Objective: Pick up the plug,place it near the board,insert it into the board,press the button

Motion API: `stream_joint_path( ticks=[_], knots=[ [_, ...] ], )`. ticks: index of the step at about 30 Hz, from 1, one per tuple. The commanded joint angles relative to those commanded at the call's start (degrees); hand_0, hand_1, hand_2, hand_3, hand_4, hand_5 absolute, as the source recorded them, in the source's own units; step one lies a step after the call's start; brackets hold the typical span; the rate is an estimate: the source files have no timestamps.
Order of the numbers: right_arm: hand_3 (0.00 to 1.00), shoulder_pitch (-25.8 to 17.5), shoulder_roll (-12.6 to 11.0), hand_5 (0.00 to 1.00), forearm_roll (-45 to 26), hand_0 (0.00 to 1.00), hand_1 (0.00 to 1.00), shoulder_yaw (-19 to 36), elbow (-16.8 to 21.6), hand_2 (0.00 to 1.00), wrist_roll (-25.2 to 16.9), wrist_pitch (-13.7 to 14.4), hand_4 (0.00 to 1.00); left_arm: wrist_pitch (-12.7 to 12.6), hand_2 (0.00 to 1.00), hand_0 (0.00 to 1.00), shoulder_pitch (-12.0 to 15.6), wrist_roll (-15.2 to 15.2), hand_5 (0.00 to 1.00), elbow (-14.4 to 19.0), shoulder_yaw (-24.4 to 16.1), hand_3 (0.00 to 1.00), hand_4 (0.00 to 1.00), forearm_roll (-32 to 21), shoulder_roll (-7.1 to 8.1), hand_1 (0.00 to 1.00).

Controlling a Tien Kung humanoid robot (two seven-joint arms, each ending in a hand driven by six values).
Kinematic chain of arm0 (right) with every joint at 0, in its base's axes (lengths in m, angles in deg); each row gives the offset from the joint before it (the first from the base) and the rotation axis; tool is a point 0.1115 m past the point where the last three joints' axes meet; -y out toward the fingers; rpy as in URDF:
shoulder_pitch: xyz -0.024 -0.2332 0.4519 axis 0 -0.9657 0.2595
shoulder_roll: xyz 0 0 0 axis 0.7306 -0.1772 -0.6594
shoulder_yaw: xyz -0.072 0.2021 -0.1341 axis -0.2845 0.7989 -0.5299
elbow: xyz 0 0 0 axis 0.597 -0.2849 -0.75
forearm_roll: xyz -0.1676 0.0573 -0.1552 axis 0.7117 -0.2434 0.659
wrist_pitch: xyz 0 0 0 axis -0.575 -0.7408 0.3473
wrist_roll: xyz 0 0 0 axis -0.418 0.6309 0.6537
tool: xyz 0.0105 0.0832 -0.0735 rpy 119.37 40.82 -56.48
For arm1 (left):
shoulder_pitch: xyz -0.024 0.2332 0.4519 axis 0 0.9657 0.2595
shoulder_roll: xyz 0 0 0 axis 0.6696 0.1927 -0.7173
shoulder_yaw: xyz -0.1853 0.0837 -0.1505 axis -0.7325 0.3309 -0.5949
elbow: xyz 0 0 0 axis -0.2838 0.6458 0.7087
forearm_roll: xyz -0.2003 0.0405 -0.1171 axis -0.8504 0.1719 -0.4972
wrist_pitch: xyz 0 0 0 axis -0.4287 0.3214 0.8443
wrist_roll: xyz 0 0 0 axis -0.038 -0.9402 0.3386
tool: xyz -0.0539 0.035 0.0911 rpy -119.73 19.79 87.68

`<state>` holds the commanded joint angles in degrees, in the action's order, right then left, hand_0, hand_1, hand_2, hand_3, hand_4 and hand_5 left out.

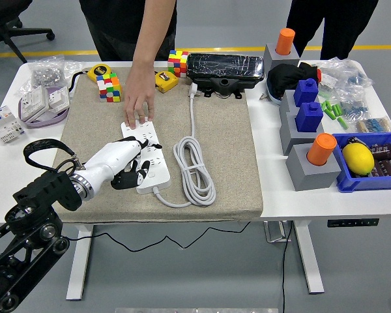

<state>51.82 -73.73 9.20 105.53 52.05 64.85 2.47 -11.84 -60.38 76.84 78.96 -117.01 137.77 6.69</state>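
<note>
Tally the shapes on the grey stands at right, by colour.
Orange cylinders: 2
Blue blocks: 2
Total: 4

White table [313, 199] carries a beige mat [228, 143], grey blocks [313, 171], and a blue bin [384, 179], apparently plastic.

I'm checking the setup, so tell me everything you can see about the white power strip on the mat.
The power strip is a long white plastic bar with rows of sockets, lying flat on the beige mat, its white cable coiled beside it. A person's hand presses its far end. The robot's left hand covers its near left part.
</note>
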Motion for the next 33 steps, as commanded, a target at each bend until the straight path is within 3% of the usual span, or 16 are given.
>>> stream_joint_path(
  ticks=[1, 6, 7, 9, 12, 13, 20, 30, 31, 33],
  knots=[
    [0.792, 0.00, -0.02, 0.998, 0.02, 0.822, 0.762, -0.01, 0.00, 0.752, 0.00, 0.01, 0.998, -1.56, 0.501, 0.346, -0.14, 1.43, 0.233, -0.48, -0.69, 0.663, 0.972, -0.86, -0.21, 0.384],
    [0.792, -0.06, -0.07, 0.998, -0.10, 0.822, 0.762, -0.12, 0.00, 0.752, 0.08, 0.10, 0.998, -4.33, 0.501, 0.346, -1.08, 4.99, 0.233, -3.22, -3.13, 0.663, 0.972, -4.14, -1.09, 0.384],
    [0.792, -0.10, -0.06, 0.998, -0.13, 0.820, 0.762, -0.12, 0.00, 0.751, 0.07, 0.12, 0.998, -4.98, 0.918, 0.794, -1.35, 6.25, 0.462, -4.33, -3.62, 0.877, 0.998, -5.99, -1.32, 0.919],
    [0.792, -0.15, -0.06, 0.998, -0.16, 0.820, 0.762, -0.14, 0.00, 0.751, 0.08, 0.13, 0.998, -5.59, 0.918, 0.794, -1.65, 7.21, 0.462, -5.58, -4.04, 0.877, 0.998, -7.64, -1.63, 0.919],
    [0.792, -0.21, 0.03, 0.998, -0.11, 0.820, 0.762, -0.07, 0.00, 0.751, 0.08, 0.14, 0.998, -4.45, 0.918, 0.794, -2.08, 7.63, 0.462, -9.25, -5.40, 0.877, 0.998, -7.78, -2.83, 0.919],
    [0.792, -0.23, 0.05, 0.998, -0.17, 0.822, 0.762, -0.12, 0.00, 0.752, 0.06, 0.14, 0.998, -4.05, 0.998, 0.998, -2.14, 7.58, 0.320, -10.16, -5.68, 0.998, 0.998, -7.55, -3.06, 0.998],
    [0.792, -0.38, 0.08, 0.998, -0.23, 0.822, 0.762, -0.22, 0.00, 0.751, 0.07, 0.17, 0.998, -3.41, 0.998, 0.998, -2.85, 7.57, 0.283, -16.22, -6.70, 0.998, 0.998, -6.64, -3.95, 0.998],
    [0.792, -0.18, -0.06, 0.998, -0.44, 0.822, 0.762, -0.32, 0.00, 0.751, 0.10, 0.24, 0.998, -3.25, 0.998, 0.974, -4.44, 7.12, 0.245, -21.48, -5.95, 0.998, 0.998, -0.58, -3.83, 0.998],
    [0.792, -0.17, -0.04, 0.998, -0.37, 0.822, 0.762, -0.26, 0.00, 0.752, 0.14, 0.22, 0.998, -3.42, 0.956, 0.906, -4.55, 7.24, 0.225, -21.84, -5.71, 0.964, 0.998, -0.76, -3.86, 0.953],
    [0.792, -0.16, -0.01, 0.998, -0.43, 0.822, 0.762, -0.31, 0.00, 0.752, 0.16, 0.19, 0.998, -4.04, 0.956, 0.906, -4.88, 7.63, 0.225, -22.80, -5.25, 0.964, 0.998, -1.09, -4.02, 0.953]
  ],
)
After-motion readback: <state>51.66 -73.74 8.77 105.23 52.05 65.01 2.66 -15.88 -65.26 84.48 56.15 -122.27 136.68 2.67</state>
